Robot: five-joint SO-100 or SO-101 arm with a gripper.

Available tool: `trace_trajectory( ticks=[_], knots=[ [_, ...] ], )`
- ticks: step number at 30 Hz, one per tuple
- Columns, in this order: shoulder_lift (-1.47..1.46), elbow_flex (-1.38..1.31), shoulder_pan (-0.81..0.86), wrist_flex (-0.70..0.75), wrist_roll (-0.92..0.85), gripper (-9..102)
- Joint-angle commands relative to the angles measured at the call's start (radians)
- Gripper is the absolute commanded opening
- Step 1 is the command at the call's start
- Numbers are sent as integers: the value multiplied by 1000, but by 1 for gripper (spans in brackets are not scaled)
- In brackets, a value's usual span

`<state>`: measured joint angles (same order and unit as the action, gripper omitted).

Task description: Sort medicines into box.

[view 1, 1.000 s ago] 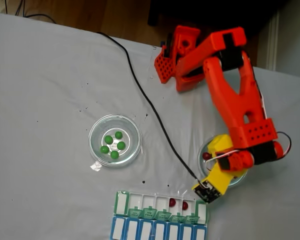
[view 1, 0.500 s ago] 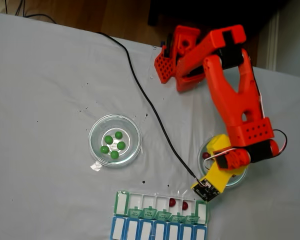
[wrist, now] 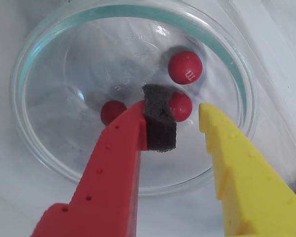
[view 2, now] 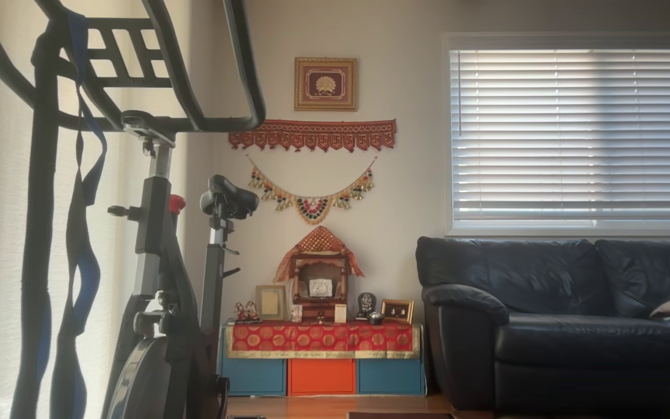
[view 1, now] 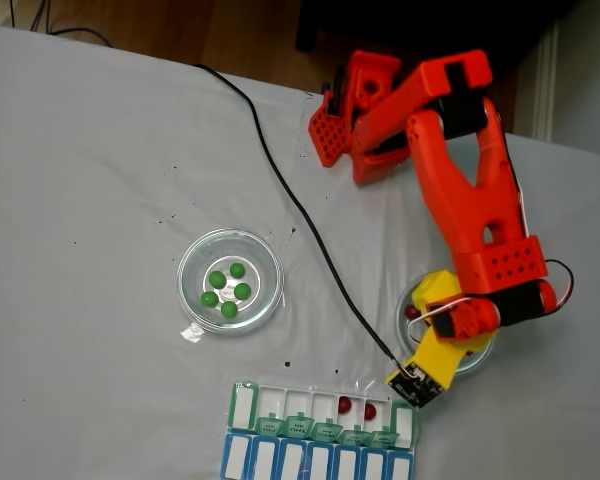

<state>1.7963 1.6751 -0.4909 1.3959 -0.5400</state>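
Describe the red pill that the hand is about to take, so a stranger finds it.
Find the glass dish under the open hand. It holds three red pills; the target pill lies between the fingertips, touching the black pad, unlike the other two.

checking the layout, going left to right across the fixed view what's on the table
Round clear glass dish of green pills → green-and-blue weekly pill organizer holding two red pills → yellow-and-red gripper over the second round glass dish.

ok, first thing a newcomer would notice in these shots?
The orange arm reaching over a glass dish at the fixed view's right; in the wrist view its open gripper brackets one of three red pills. Next, five green pills in the other dish, above the pill organizer.
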Motion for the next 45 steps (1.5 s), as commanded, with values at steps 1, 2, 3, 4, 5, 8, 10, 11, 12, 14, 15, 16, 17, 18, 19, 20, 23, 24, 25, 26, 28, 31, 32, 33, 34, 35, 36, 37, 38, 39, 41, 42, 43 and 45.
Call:
trace_trajectory(
  ticks=[1, 2, 3, 4, 5, 8, 10, 11, 12, 14, 15, 16, 17, 18, 19, 20, 23, 24, 25, 26, 28, 31, 32, 33, 34, 35, 36, 37, 38, 39, 41, 42, 43, 45],
  knots=[
    [20, -8, 5, -12, -14, 14],
    [20, -2, 2, -17, -14, 14],
    [18, 3, -2, -25, -12, 14],
    [18, 11, -5, -29, -11, 14],
    [17, 14, -8, -34, -8, 14],
    [2, 14, -15, -40, -6, 14],
    [-12, 14, -18, -43, -8, 14],
    [-18, 14, -18, -44, -9, 14],
    [-25, 14, -18, -46, -9, 14],
    [-32, 14, -21, -51, -8, 14],
    [-35, 14, -23, -54, -8, 15],
    [-37, 15, -23, -54, -15, 15],
    [-41, 15, -23, -55, -21, 15],
    [-48, 15, -21, -57, -28, 15],
    [-55, 15, -21, -61, -28, 15],
    [-60, 14, -21, -64, -29, 15],
    [-71, 14, -21, -69, -34, 15],
    [-71, 14, -20, -69, -34, 15],
    [-71, 14, -20, -69, -35, 15],
    [-71, 14, -17, -71, -35, 16],
    [-71, 14, -17, -75, -34, 15],
    [-75, 15, -17, -80, -35, 15],
    [-77, 17, -15, -80, -35, 15],
    [-78, 17, -15, -80, -35, 15],
    [-78, 18, -15, -81, -35, 15],
    [-80, 20, -15, -84, -35, 15],
    [-81, 21, -15, -86, -35, 15],
    [-84, 23, -15, -89, -35, 15],
    [-89, 25, -14, -94, -35, 15],
    [-92, 25, -14, -97, -37, 15],
    [-97, 25, -12, -104, -40, 15],
    [-100, 26, -11, -107, -43, 15],
    [-103, 26, -11, -109, -44, 15],
    [-106, 26, -9, -110, -44, 14]
  ],
)
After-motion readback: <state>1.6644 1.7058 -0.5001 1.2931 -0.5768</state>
